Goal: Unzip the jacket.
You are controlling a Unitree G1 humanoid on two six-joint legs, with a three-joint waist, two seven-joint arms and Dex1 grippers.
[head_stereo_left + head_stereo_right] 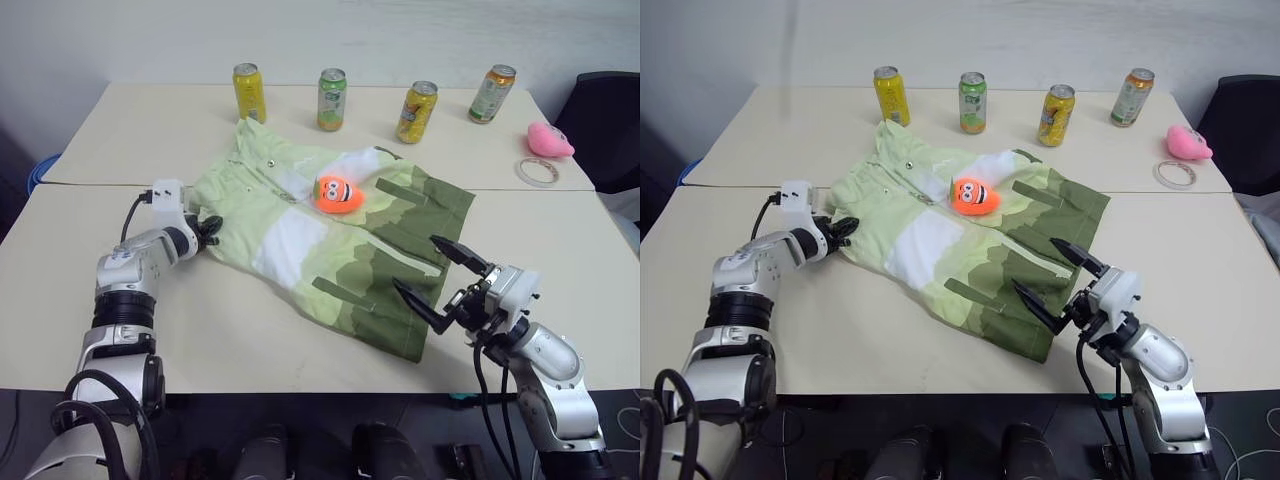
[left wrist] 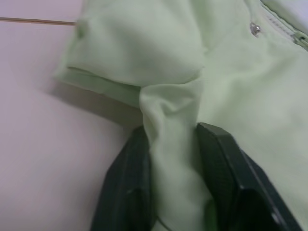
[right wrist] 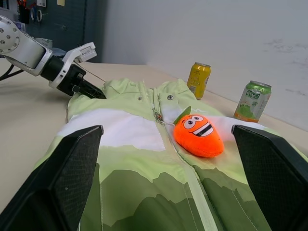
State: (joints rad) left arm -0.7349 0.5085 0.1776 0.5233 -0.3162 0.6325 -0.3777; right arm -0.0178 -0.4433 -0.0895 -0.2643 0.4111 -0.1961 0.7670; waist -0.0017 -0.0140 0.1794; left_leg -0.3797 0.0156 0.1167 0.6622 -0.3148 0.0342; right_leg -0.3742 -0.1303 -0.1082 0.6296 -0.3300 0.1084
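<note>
Table: two pale tabletops (image 1: pixel 120 130) pushed together, plain wall behind; four drink cans (image 1: pixel 333 98) stand in a row along the far side, well beyond both hands.
Jacket: the jacket (image 1: pixel 330 250) lies flat and spread across the seam between the tabletops, between the two hands, pale-green end toward the left hand and olive end toward the right one.
Left gripper: the left gripper (image 1: pixel 207 232) is closed on a fold of pale-green fabric at the jacket's near edge; the left wrist view shows cloth bunched between the two black fingers (image 2: pixel 127 187).
Reason for left hold: judged as a grasp for pulling the garment into a new position, not for pinning it in place.
Right gripper: the right gripper (image 1: pixel 440 285) hovers with its fingers spread wide and nothing between them, just above the olive hem, pointing up the jacket's front.
Reason for right pose: it looks lined up along the zipper, ready to go for the pull.
Zipper charm: an orange plush charm (image 1: pixel 337 193) rests on the white band, ahead of the right gripper and well apart from it.
Hard to see: the zipper slider itself is small, but the right wrist view shows it near the collar, just left of the charm and not covered by it.
Other items: a pink plush toy (image 1: pixel 549 140) and a tape roll (image 1: pixel 539 172) sit far beyond the right hand.
Cut off: a dark chair (image 1: pixel 605 115) is cropped at the frame edge.
</note>
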